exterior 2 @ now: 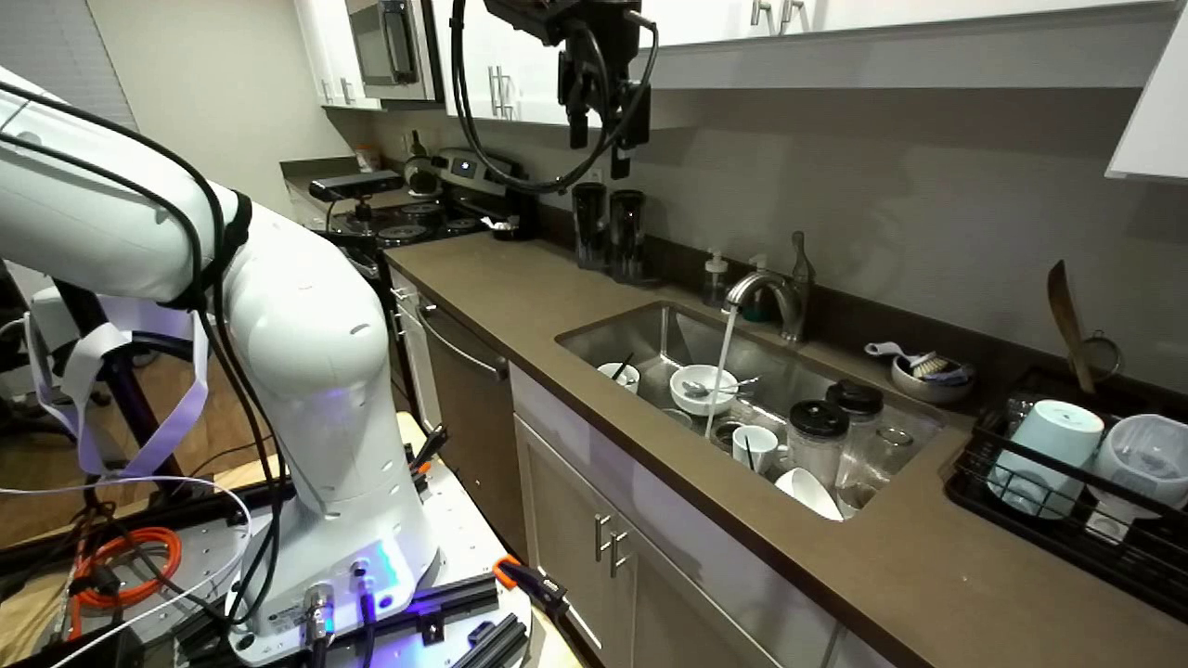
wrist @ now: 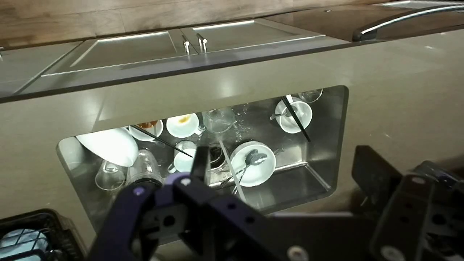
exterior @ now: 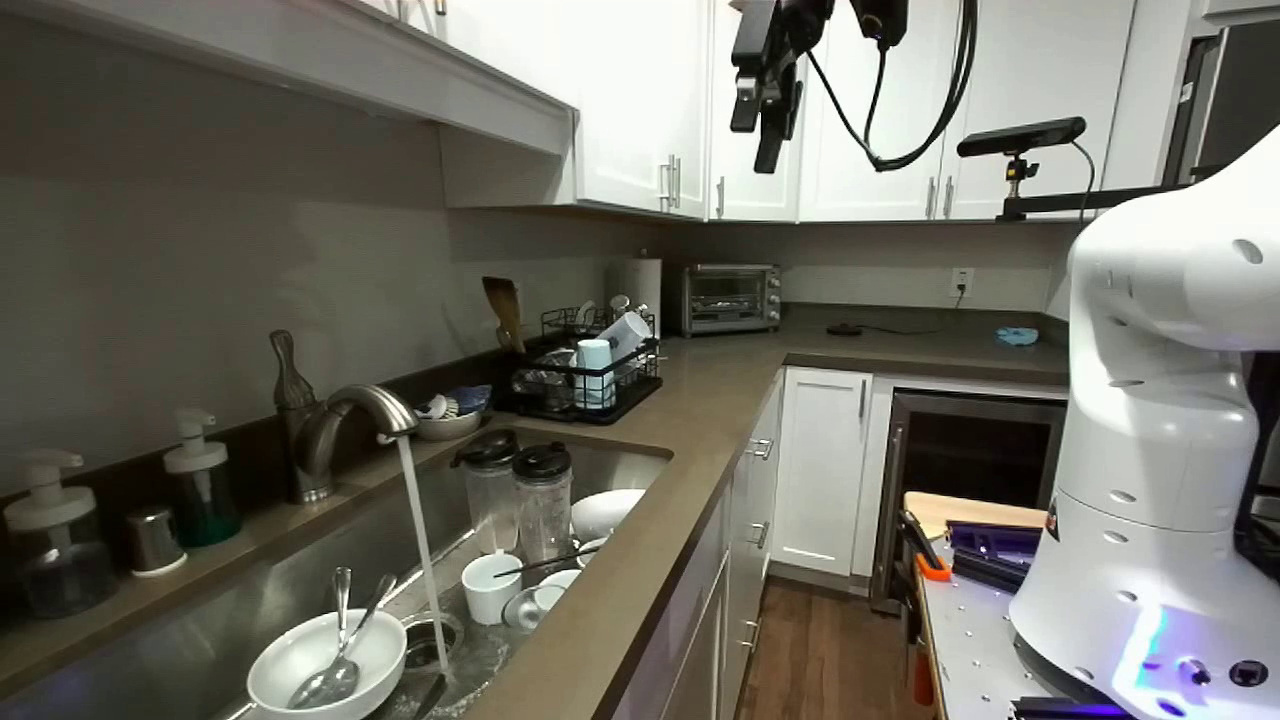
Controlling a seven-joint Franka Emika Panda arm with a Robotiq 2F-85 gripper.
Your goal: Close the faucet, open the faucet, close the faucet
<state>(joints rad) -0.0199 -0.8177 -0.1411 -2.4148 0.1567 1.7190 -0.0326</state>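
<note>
We see water (exterior: 421, 540) streaming from the gooseneck faucet (exterior: 318, 440) into the sink (wrist: 326, 148). Robotiq gripper (wrist: 284, 159) hangs higher up, fingers (wrist: 372, 170) spread wide.

Hiding the shiny chrome gooseneck faucet (exterior: 325, 430) behind the blurred black two-fingered gripper (wrist: 282, 156) in the wrist view, cropping the black wire dish rack (wrist: 54, 221) there at lower left, cutting off the smooth white robot arm (exterior: 1155, 440) in both exterior views

A kitchen: a sink (exterior: 250, 590) of dishes (wrist: 262, 170), faucet (exterior: 318, 440), drying rack (exterior: 630, 403), toaster oven (exterior: 730, 300), stove (exterior 2: 441, 223) and white cabinets (exterior: 640, 130).
</note>
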